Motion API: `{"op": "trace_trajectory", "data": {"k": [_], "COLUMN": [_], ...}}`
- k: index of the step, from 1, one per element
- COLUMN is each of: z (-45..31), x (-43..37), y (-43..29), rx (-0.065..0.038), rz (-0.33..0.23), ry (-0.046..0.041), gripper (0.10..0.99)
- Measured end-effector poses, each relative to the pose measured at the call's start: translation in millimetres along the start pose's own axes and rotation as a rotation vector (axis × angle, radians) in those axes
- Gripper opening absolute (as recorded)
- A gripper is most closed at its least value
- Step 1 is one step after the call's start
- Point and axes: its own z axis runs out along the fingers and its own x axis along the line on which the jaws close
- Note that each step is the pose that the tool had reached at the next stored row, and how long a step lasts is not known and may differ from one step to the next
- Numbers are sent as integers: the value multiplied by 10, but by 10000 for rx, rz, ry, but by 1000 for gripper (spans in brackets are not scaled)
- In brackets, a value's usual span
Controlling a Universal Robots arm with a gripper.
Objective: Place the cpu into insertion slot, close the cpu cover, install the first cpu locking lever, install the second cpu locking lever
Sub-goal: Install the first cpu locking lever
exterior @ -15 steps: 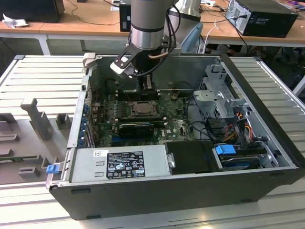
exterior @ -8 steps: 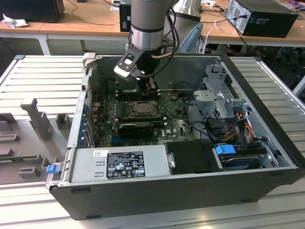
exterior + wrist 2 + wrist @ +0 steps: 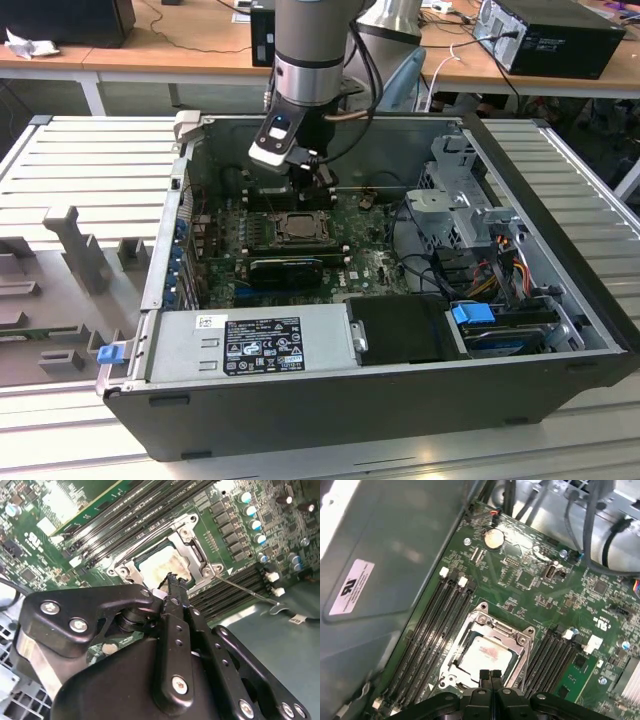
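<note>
Exterior view first: there's a black label (image 3: 262, 345) on the power supply (image 3: 322, 335), packed with white print and rows of marks, all too small to read. A small white sticker (image 3: 205, 322) sits just beside it, and I can't make out its dark lines.

Over to the first wrist view: a white label (image 3: 351, 586) on the grey panel (image 3: 395, 540) carries a dark symbol and fine lines, blurred. The white marks (image 3: 604, 625) printed on the green board (image 3: 520, 575) are unreadable.

Second wrist view now: a white triangle (image 3: 230, 572) is printed on the board just beside the cover (image 3: 194, 555) corner. A white tag (image 3: 296, 619) lies near the board's edge, nothing legible.
</note>
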Motion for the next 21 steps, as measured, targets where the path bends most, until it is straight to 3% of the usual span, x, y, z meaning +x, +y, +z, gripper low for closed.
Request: {"op": "trace_trajectory", "data": {"k": [5, 10, 21], "z": [1, 2, 2], "x": [0, 0, 0], "y": [0, 0, 0], "rx": [8, 20, 33], "rz": [-710, -1801, -3082], "ry": [-3, -11, -18], "gripper": [106, 106, 106]}}
